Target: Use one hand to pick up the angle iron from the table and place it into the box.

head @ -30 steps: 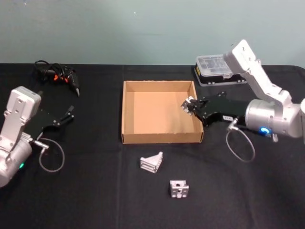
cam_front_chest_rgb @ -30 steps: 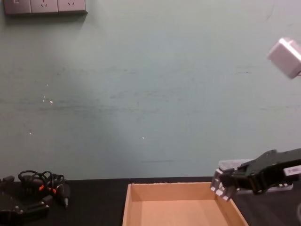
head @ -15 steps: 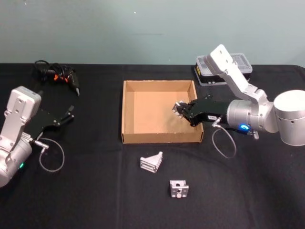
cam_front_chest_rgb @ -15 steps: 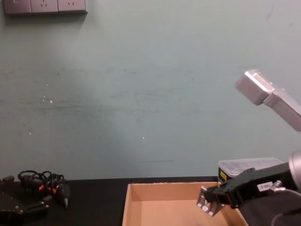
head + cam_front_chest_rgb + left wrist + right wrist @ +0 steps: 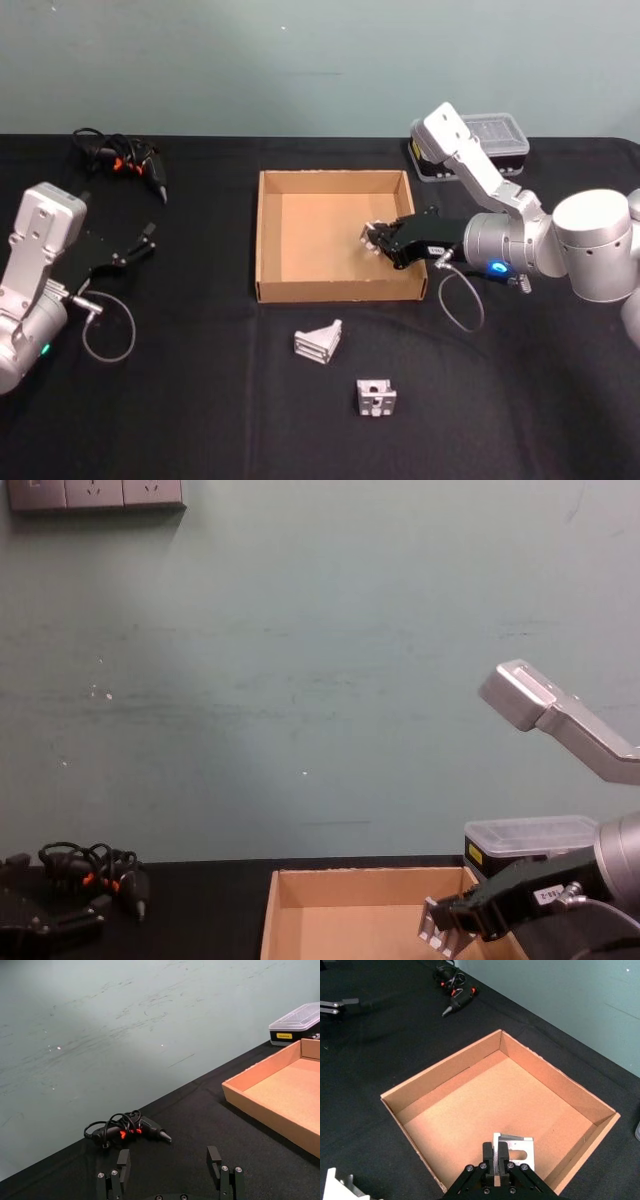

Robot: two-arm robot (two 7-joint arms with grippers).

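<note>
My right gripper (image 5: 373, 238) is shut on a silvery angle iron (image 5: 516, 1152) and holds it low over the right part of the tan cardboard box (image 5: 333, 291). In the right wrist view the fingers (image 5: 489, 1154) pinch the bracket's upright edge just above the box floor (image 5: 470, 1110). The chest view shows the held angle iron (image 5: 438, 926) inside the box's right wall. Two more angle irons (image 5: 319, 340) (image 5: 376, 396) lie on the black table (image 5: 200, 400) in front of the box. My left gripper (image 5: 148, 238) rests open at the far left, its fingers (image 5: 215, 1157) spread wide.
A bundle of black cables with red marks (image 5: 120, 158) lies at the back left. A clear-lidded plastic case (image 5: 480, 140) stands behind the box to the right, close to my right arm's elbow. The table's front edge is out of view, beyond the loose brackets.
My right gripper has moved left and down with the angle iron, from the box's right wall to inside the box. The left arm has stayed still.
</note>
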